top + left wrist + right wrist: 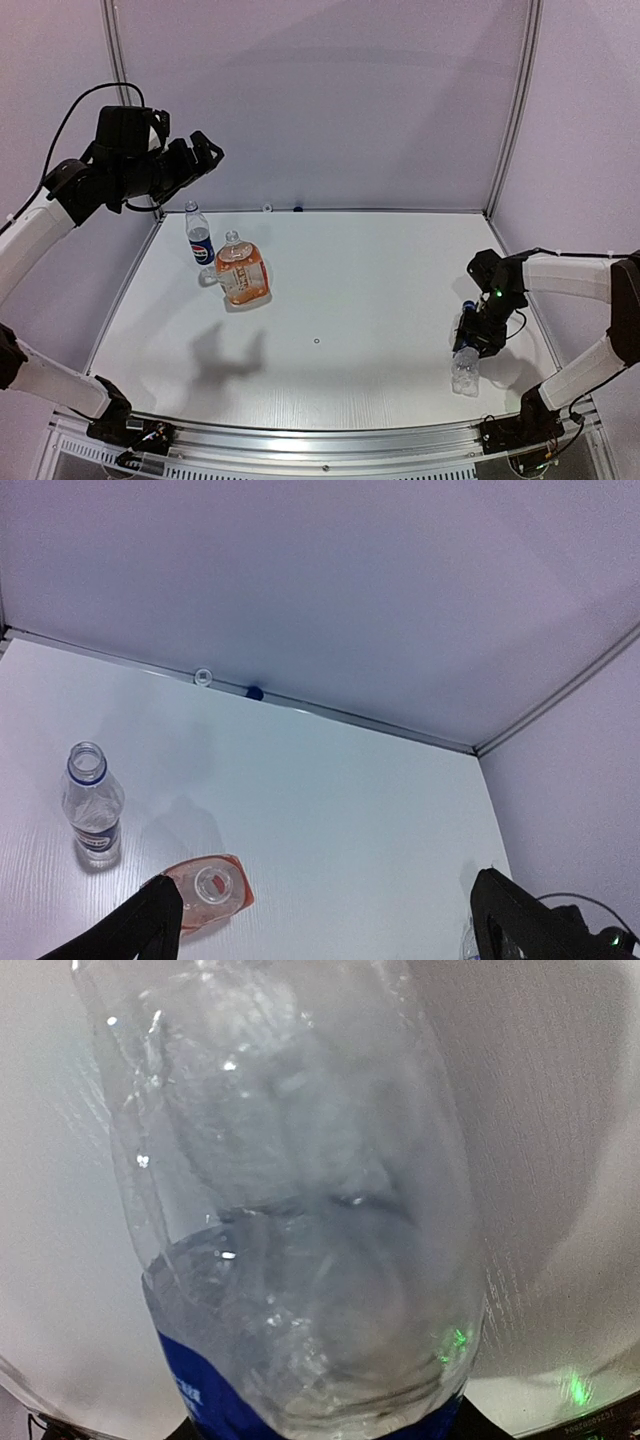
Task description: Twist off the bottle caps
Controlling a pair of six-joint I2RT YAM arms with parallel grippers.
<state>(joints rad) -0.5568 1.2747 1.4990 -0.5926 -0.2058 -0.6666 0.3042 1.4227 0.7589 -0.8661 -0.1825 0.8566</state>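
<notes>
Two loose bottle caps lie at the foot of the back wall, a whitish one (204, 676) and a blue one (254, 692). A slim blue-labelled bottle (199, 238) and a squat orange bottle (241, 270) stand at the back left, both with bare mouths. My left gripper (205, 152) hangs open high above them, holding nothing. At the front right a second slim clear bottle (465, 368) lies on the table. My right gripper (472, 335) is down over its labelled end, jaws against its sides. That bottle (300, 1210) fills the right wrist view, and its cap is hidden.
The white table (360, 300) ends at walls on the back and both sides, with metal posts in the far corners. The lying bottle is close to the right wall and the front rail (330, 435).
</notes>
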